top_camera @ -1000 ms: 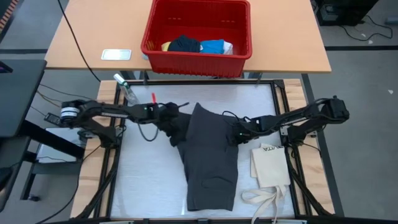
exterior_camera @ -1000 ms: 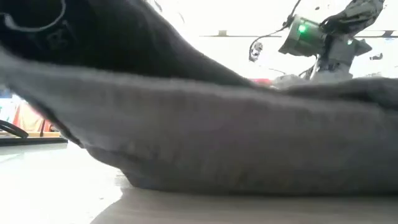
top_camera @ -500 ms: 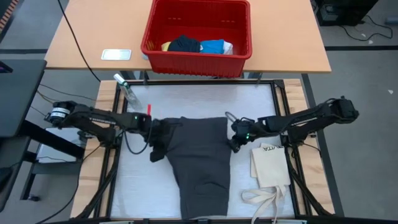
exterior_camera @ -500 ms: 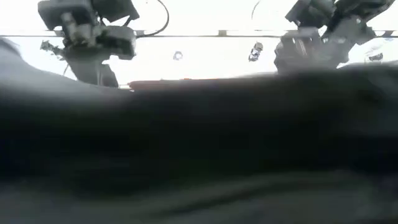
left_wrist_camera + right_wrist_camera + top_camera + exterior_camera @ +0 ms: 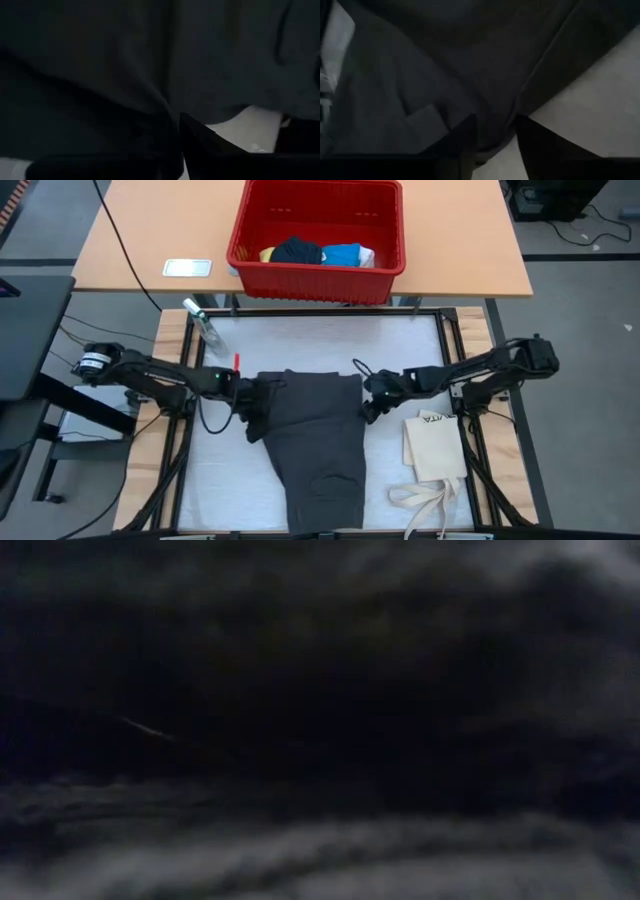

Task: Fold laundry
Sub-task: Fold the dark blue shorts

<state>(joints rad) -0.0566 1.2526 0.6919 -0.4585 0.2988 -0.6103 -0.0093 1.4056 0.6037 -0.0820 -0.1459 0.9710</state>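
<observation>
The dark grey shorts (image 5: 320, 440) lie spread out on the white mat (image 5: 225, 480), waist toward the far side, legs reaching the near edge. They fill the low view (image 5: 320, 720). My left gripper (image 5: 252, 412) is at the waist's left corner, slightly open around the cloth (image 5: 165, 107). At the waist's right corner my right gripper (image 5: 366, 408) stands open, with the cloth's edge (image 5: 495, 120) lying between its fingers. More laundry, in navy, blue, yellow and white, sits in the red basket (image 5: 318, 240). My left gripper has a fold of the shorts at the waist's left corner (image 5: 167, 112) between its slightly open fingers, slanting down from the table's left. The cloth there is raised off the mat. My right gripper has cloth between its open fingers; whether it touches it, I cannot tell.
A cream tote bag (image 5: 435, 448) with long straps lies on the mat's right side, close to my right arm. A small clear bottle (image 5: 203, 323) lies at the mat's far left corner. The red basket stands on the wooden table beyond.
My left gripper has gone toward the table's left and near edges with the waist corner. The shorts, bunched and lifted a second ago, are now spread out and have slid toward the near edge, covering the low camera. My right gripper has hardly shifted.
</observation>
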